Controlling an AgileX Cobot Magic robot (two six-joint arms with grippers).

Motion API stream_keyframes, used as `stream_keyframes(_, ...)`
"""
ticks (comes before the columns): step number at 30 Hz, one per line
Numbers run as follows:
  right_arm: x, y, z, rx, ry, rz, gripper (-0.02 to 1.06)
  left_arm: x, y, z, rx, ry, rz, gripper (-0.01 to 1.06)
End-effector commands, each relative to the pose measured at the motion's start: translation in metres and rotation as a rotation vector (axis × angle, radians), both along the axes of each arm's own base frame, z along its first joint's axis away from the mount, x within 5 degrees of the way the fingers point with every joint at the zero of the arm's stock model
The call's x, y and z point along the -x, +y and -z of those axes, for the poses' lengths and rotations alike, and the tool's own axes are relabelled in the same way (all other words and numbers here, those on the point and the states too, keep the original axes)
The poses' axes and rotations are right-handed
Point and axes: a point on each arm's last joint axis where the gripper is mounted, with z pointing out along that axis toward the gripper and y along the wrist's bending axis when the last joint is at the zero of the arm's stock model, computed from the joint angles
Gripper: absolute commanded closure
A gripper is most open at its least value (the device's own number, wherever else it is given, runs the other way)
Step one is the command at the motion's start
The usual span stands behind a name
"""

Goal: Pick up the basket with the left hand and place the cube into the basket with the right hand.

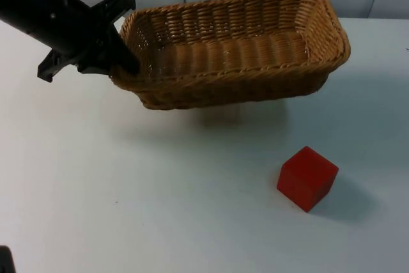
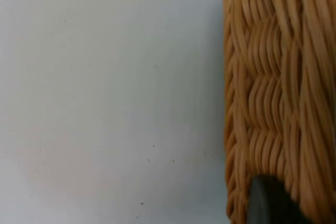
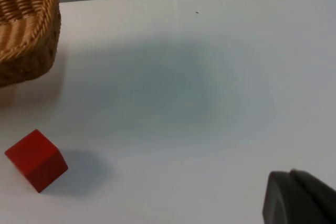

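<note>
Slippage threatened: left gripper pinched only the lifted basket end rim, cube lying well off; right gripper's spread untellable.

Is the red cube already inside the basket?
No, in the top view the red cube sits on the white table, apart from the basket that the left gripper holds by its end.

- Top view looks down and forward onto the white table top.
- Left wrist view sits close against the woven wicker basket.
- Right wrist view, farther back, shares basket and red cube with top.
</note>
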Motion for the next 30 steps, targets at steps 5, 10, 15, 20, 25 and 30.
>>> stream_keyframes(5, -0.001, 0.000, 0.001, 0.001, -0.007, 0.001, 1.05, 0.001, -0.002, -0.005, 0.010, 0.006, 0.021, 1.05)
stream_keyframes(10, -0.001, 0.000, 0.001, 0.001, -0.007, 0.001, 1.05, 0.002, -0.002, -0.005, 0.008, 0.007, 0.032, 1.05)
stream_keyframes(15, -0.001, 0.000, 0.001, 0.001, -0.007, 0.001, 1.05, 0.003, -0.003, -0.007, 0.018, 0.020, 0.026, 1.05)
stream_keyframes(20, -0.001, 0.000, 0.001, 0.001, -0.007, 0.001, 1.05, 0.004, 0.000, -0.013, -0.013, 0.024, 0.014, 1.05)
stream_keyframes(25, -0.001, 0.000, 0.001, 0.001, -0.007, 0.001, 1.05, 0.005, 0.004, -0.031, -0.065, -0.029, 0.001, 1.05)
stream_keyframes(30, -0.001, 0.000, 0.001, 0.001, -0.007, 0.001, 1.05, 0.006, 0.004, -0.036, -0.062, -0.039, 0.004, 1.05)
